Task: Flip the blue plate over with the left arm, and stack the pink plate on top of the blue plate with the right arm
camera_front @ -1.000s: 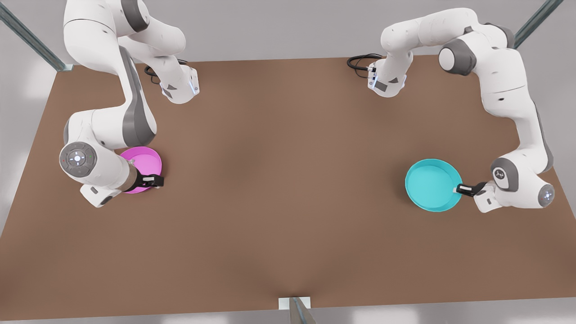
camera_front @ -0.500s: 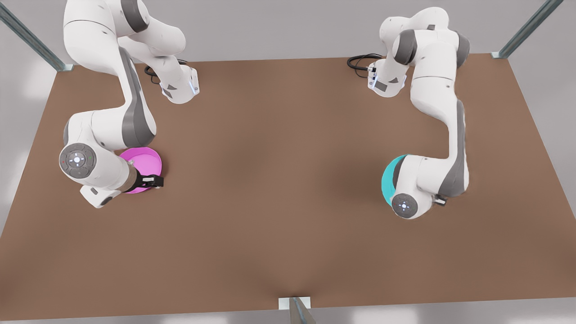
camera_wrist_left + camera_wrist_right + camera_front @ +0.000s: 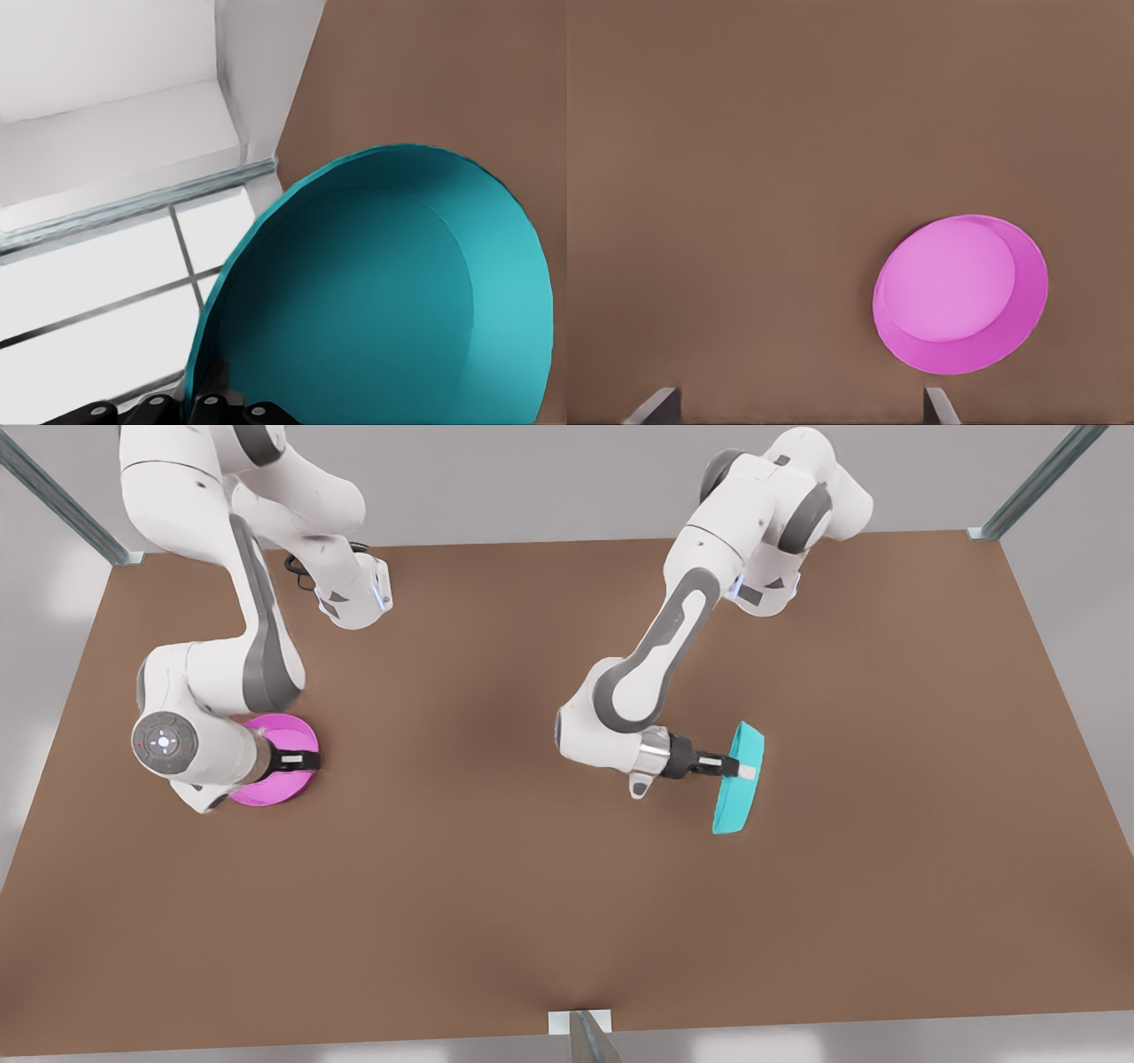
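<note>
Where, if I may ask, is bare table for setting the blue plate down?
Bare table lies between the pink plate and the blue plate in the left gripper, and on the front view's right. Crowded under the right gripper.

— Where do we find the pink plate [image 3: 282, 766]?
— On the desk [image 3: 496, 886], at the front view's left.
— And the blue plate [image 3: 737, 779]?
— Well apart, toward the right, standing on edge above the desk.
</note>
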